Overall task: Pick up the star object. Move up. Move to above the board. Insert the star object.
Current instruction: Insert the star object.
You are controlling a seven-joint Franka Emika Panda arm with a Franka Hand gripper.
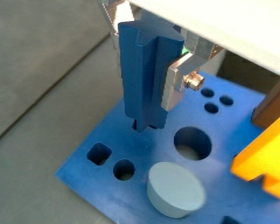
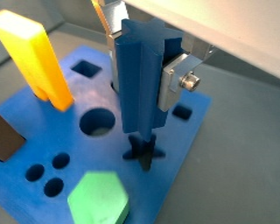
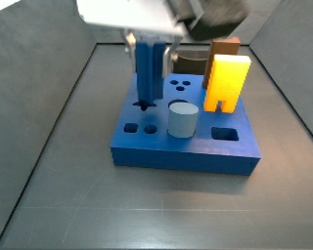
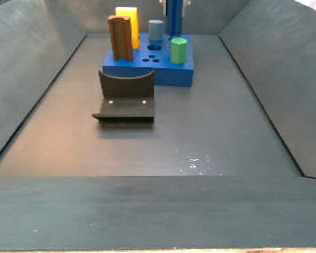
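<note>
Wrist view: hand clamped on the star column, silver finger pressed to its side, lower tip still above the star hole in the board directly beneath. Grey-blue cylinder and yellow block standing clear of the hand.

Wrist view again: column ridges looking roughly lined up with the star hole; slight twist could jam the points on the rim.

Side view: column hanging straight below the hand; pushing down while misaligned could tilt it in the grip or shove the board.

Side view, far: fixture on the bench well apart, no risk there.
</note>
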